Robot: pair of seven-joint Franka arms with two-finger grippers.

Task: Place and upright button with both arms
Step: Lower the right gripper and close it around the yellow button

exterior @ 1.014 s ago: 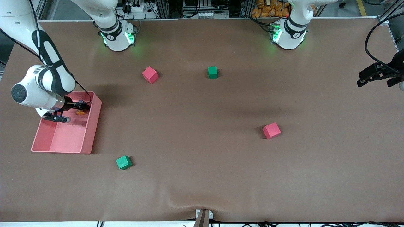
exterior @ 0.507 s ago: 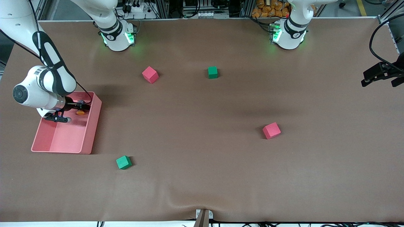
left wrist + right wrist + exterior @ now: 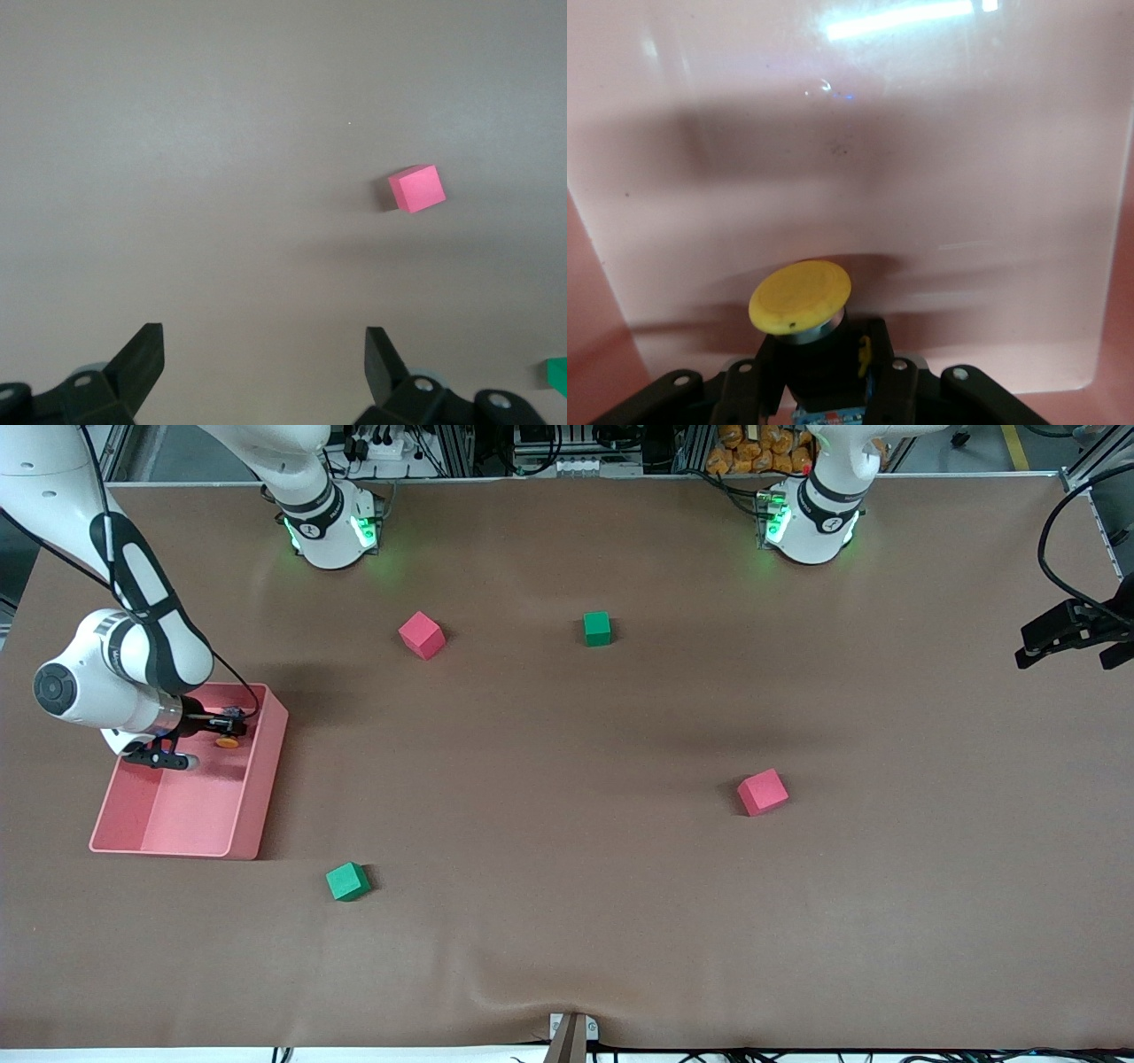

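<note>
The button (image 3: 229,740) has a round orange cap and a short black body. My right gripper (image 3: 226,731) is shut on its black body inside the pink bin (image 3: 266,779), at the right arm's end of the table. In the right wrist view the cap (image 3: 800,297) sticks out past the fingers (image 3: 877,363), tilted over the bin's floor (image 3: 877,159). My left gripper (image 3: 1059,638) is open and empty, up in the air at the left arm's end of the table. Its own view shows the gripper (image 3: 263,345) over the brown table.
Two red cubes (image 3: 421,634) (image 3: 762,792) and two green cubes (image 3: 597,628) (image 3: 347,881) lie spread over the brown table. The left wrist view shows a red cube (image 3: 416,189) and the edge of a green cube (image 3: 558,372). The bin's walls surround my right gripper.
My left gripper has drawn a little farther toward the left arm's end of the table. My right gripper with the button has barely moved inside the bin.
</note>
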